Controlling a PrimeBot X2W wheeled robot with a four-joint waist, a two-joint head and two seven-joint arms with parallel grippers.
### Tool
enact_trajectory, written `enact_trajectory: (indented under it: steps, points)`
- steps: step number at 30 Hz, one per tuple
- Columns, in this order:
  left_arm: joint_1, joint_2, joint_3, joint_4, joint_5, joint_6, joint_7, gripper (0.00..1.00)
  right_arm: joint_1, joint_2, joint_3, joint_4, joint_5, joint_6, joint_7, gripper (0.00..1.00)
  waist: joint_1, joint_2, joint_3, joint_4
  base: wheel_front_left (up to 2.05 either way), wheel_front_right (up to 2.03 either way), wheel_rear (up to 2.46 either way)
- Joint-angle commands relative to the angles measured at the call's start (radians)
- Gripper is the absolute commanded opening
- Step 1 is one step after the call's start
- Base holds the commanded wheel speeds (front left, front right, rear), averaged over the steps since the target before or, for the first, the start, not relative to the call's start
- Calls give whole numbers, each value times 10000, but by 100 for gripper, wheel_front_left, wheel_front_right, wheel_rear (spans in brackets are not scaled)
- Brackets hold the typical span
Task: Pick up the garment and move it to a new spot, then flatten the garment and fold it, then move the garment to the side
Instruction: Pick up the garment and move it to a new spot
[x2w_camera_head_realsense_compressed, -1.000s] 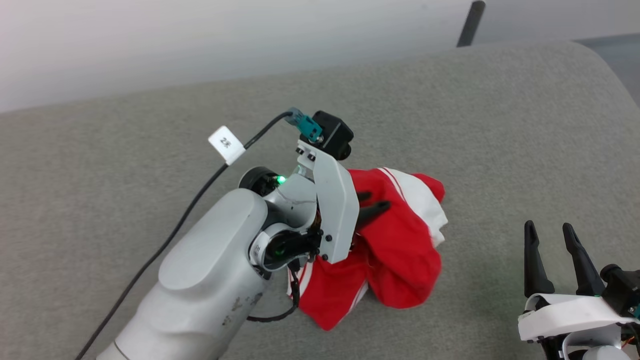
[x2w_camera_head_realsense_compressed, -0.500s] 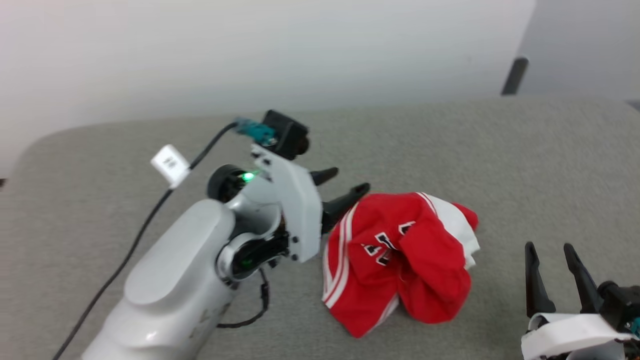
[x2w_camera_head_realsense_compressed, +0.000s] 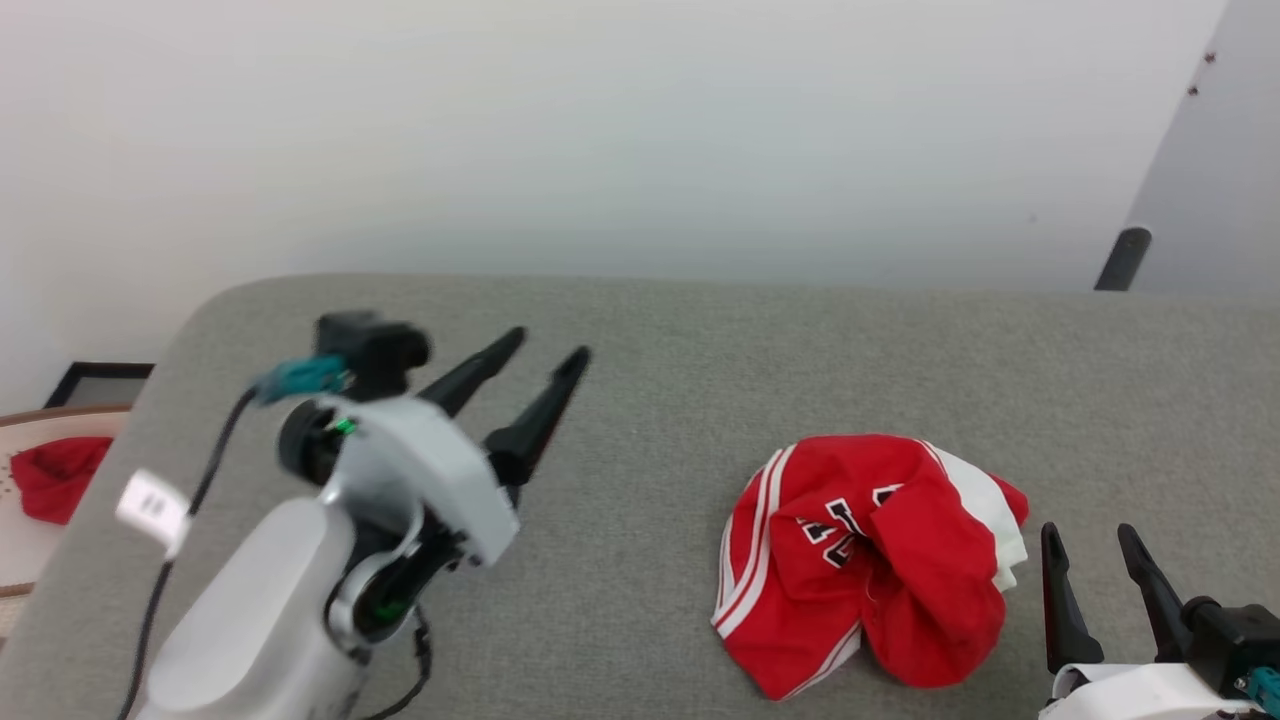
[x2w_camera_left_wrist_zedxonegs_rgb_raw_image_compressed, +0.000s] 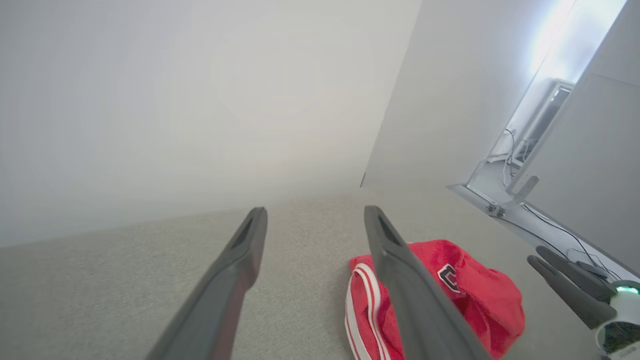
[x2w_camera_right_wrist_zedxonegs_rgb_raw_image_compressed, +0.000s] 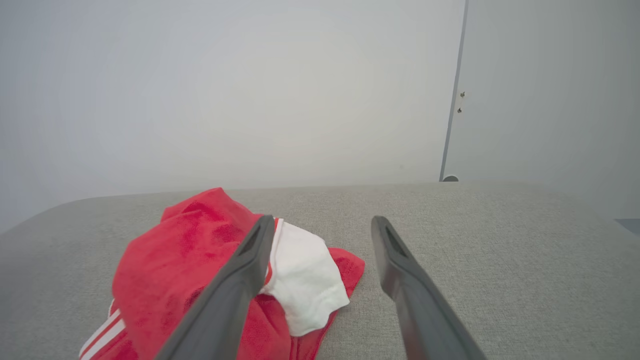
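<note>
Head view: we see the shirt (x2w_camera_head_realsense_compressed: 870, 560) crumpled in a red heap on the grey worktop (x2w_camera_head_realsense_compressed: 700, 350), with a white sleeve, striped trim and dark letters showing. Our left hand (x2w_camera_head_realsense_compressed: 548, 345) hangs open well apart from it; our right hand (x2w_camera_head_realsense_compressed: 1087, 531), open, sits just beside it.

The setting is a bare robot test room or lab, not a home: plain white walls (x2w_camera_head_realsense_compressed: 600, 130) without furnishings rise beyond the left claw (x2w_camera_head_realsense_compressed: 548, 345) and the right claw (x2w_camera_head_realsense_compressed: 1087, 531), and the surface under both is a counter (x2w_camera_head_realsense_compressed: 800, 340) covered edge to edge in grey fabric, with rounded corners. Far to the right of the left claw, past the right claw, loose cables (x2w_camera_left_wrist_zedxonegs_rgb_raw_image_compressed: 511, 146) lie on the floor (x2w_camera_left_wrist_zedxonegs_rgb_raw_image_compressed: 497, 167) beside a white equipment unit (x2w_camera_left_wrist_zedxonegs_rgb_raw_image_compressed: 552, 102). Ahead and to the right of the right claw, a plain grey panel (x2w_camera_right_wrist_zedxonegs_rgb_raw_image_compressed: 550, 100) meets the wall at a vertical seam.
</note>
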Motion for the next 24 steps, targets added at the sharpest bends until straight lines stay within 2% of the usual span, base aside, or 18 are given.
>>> enact_trajectory:
  steps: [1,13,18,24]
  points:
    - [179,21,52,5,50,33,-134,100,142,-53,25,28,-63,4,-55,100,0,-1,-133,143,0,0,0]
    - [1947,715,1033,634,679,251,-3237,100,328,-264,-224,275,-270,4,-315,100,0,-1,-312,327,0,0,0]
    - [2686,961,1443,954,823,411,-3732,100,410,-275,-451,323,-379,4,-399,100,0,-1,-373,411,0,0,0]
    - [3422,925,2096,1230,919,512,-3933,100,573,-244,-738,358,-639,3,-475,100,0,-1,-393,460,0,0,0]
